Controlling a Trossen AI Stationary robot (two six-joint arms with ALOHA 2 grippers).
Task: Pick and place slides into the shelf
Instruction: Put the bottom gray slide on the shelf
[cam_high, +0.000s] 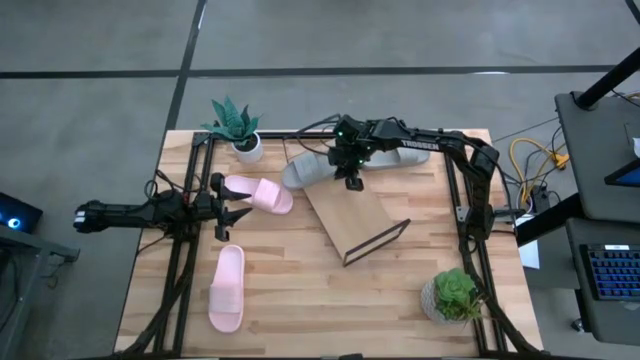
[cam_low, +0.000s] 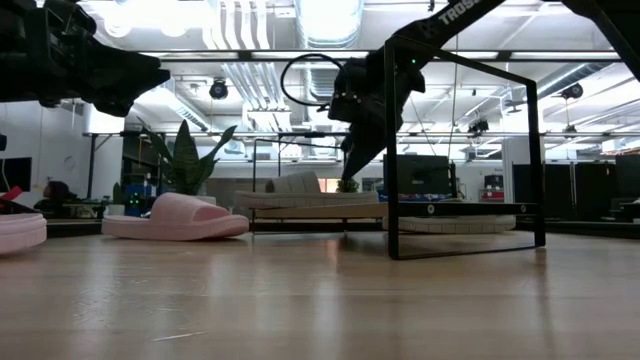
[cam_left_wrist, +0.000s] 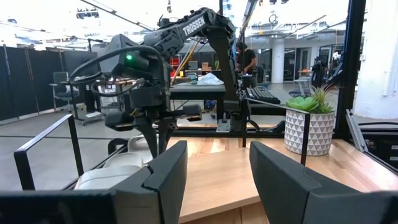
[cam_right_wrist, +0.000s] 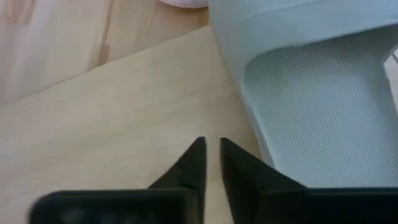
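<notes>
Two grey slides (cam_high: 318, 169) (cam_high: 402, 156) lie sole-down at the far side, by the upper end of the slanted light-wood shelf (cam_high: 352, 216). One pink slide (cam_high: 259, 192) lies beside the shelf's left side, and another (cam_high: 227, 287) is nearer the near edge. My right gripper (cam_right_wrist: 211, 154) points down over the shelf's upper end, shut, just beside a grey slide (cam_right_wrist: 311, 93) and holding nothing. My left gripper (cam_left_wrist: 214, 168) hovers open left of the pink slide, level and pointing toward the shelf.
A potted plant (cam_high: 238, 128) stands at the far left corner and another in a patterned pot (cam_high: 452, 297) at the near right. The shelf's black wire frame (cam_low: 462, 150) rises at its lower end. Bare planks (cam_high: 330, 310) lie toward the near edge.
</notes>
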